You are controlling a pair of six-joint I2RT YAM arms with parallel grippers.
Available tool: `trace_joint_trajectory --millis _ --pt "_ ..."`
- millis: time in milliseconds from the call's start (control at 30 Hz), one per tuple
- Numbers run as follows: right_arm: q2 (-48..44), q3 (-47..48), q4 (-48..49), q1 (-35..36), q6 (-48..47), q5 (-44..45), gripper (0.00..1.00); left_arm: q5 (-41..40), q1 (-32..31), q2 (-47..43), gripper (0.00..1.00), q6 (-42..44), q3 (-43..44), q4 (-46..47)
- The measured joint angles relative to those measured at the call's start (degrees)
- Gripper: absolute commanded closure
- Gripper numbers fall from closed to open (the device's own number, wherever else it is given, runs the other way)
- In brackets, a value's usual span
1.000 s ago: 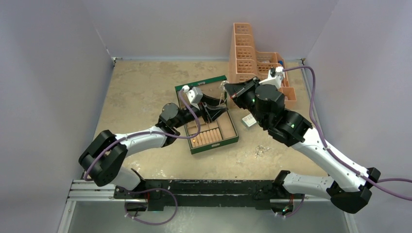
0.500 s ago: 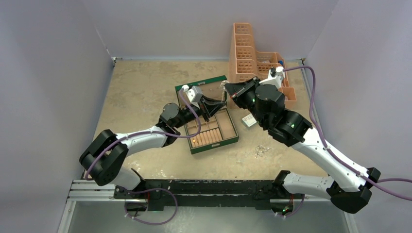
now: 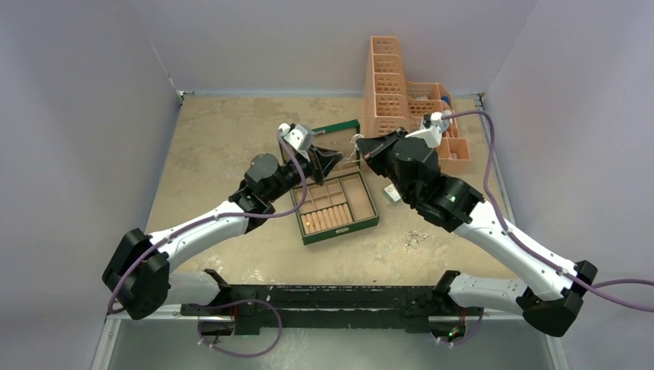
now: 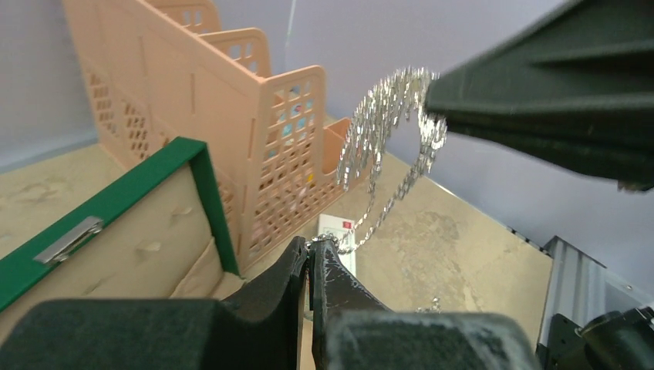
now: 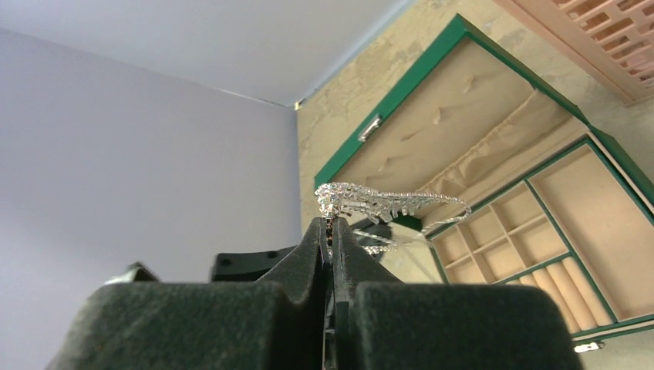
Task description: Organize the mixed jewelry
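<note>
- Chain status: a thin silvery chain [image 4: 382, 116] with a fringed, tasselled section hangs in the air, strung between the two grippers. It touches neither the desk nor the box.
- Left gripper [image 4: 311, 254]: jaws pressed together on the lower end of the chain, with links showing at the fingertip seam.
- Right gripper [image 5: 332, 225]: jaws closed tight on the chain at its fringed part. The fringe fans out just above the fingertips, and a loop trails away toward the box.
- Position: in the top view the two grippers face each other tip to tip over the far right corner of the open green hinged jewellery box [image 3: 340, 233], just in front of its raised lid.
- Box: the lid stands tilted up at the far side. The beige-lined tray shows small square cells, one larger cell and a row of ridged ring rolls at the near edge.
- Loose items: a small heap of tiny silvery metal pieces [image 3: 416, 239] lies on the mottled beige desk [image 3: 216, 154], right of the box's near corner and apart from it.
- Small white card box with red print [image 3: 393, 193]: lies on the desk just right of the green box, beneath the right arm.
- Tall peach plastic lattice organiser [image 3: 389, 85]: stands at the far right of the desk, behind the right gripper.
</note>
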Motion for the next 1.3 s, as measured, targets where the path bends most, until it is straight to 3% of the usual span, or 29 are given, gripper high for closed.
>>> trace_joint_trajectory --millis 267,533,833,1100,1300 --pt "3.6 -4.6 1.7 -1.1 3.1 0.4 1.0 -8.2 0.4 -2.2 1.0 2.7 6.1 -17.8" --pt "5.7 -9.9 7.3 -4.5 9.0 -0.3 1.0 -14.3 1.4 -1.8 1.0 3.9 9.5 -29.0" --pt "9.3 -15.3 15.0 -11.3 15.7 -4.5 1.0 -16.2 2.3 6.1 1.0 4.5 14.9 -32.3" --pt "13.0 -15.5 20.3 -12.9 18.6 -6.2 1.0 -17.6 2.6 14.3 1.0 5.9 21.7 -33.3" --pt "15.9 -15.5 23.0 -13.2 20.1 -8.2 1.0 -20.9 3.1 15.5 1.0 6.4 24.1 -34.6"
